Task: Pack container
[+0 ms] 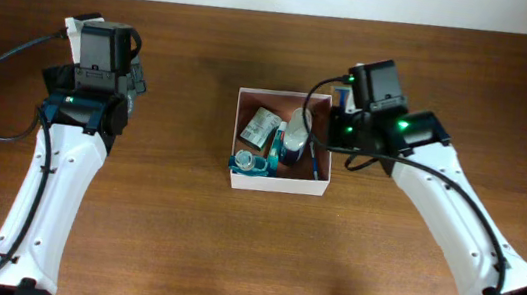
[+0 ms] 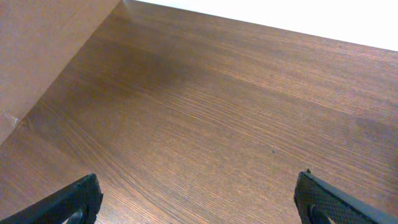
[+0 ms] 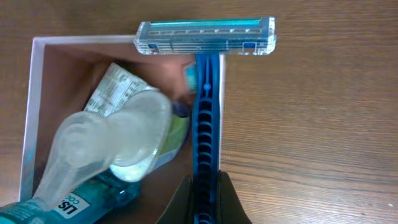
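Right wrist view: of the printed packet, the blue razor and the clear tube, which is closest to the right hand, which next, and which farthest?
1. The blue razor: clamped in the right hand, running along the container's right side.
2. The clear tube: just left of the razor, lying inside the container.
3. The printed packet: beyond the tube, toward the far wall.

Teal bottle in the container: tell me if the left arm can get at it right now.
Probably yes. The teal bottle lies in the near-left corner of the open-topped container, nearest the left pincer, which is open over the table. The right pincer, holding the razor, crowds only the right edge.
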Available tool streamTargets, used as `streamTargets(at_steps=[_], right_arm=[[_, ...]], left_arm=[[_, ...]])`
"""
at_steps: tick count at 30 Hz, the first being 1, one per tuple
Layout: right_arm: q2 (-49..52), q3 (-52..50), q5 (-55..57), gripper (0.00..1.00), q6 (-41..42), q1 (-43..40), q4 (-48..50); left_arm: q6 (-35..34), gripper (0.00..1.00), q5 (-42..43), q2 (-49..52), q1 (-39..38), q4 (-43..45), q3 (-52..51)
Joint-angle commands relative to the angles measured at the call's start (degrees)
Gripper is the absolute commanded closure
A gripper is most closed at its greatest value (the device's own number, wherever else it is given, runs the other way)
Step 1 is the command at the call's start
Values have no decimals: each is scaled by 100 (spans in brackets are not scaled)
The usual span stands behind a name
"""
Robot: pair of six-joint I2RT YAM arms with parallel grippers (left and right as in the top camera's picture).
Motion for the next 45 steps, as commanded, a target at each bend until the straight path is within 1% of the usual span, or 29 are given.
streamTargets(at_steps=[1,13,26,28,31,32,34,39,42,45], right_arm=[[140,0,-35,96,-55,125,42],[577,0,-273,96,-39,136,79],[846,0,-247,96,-44,267,214],[846,0,-247,84,-42,262,216],[846,0,-247,50,-46,262,195],[846,0,-247,43,-46,262,190],[846,0,-247,40,-66,262,186],[699,2,-195,39,-262,254,57],[369,2,-4,39,-280,197,-96],[-184,2,455,39,-278,125,-317]], left_arm=[[-17,1,0,35,15,11,42],[-17,1,0,35,15,11,42],[-17,1,0,35,15,11,42],[-17,1,0,35,15,11,42],[-17,1,0,35,15,11,42],[-17,1,0,35,15,11,42],[-17,0,0,35,15,11,42],[-17,1,-2,35,15,11,42],[-17,1,0,35,15,11,42],[-17,1,0,35,15,11,42]])
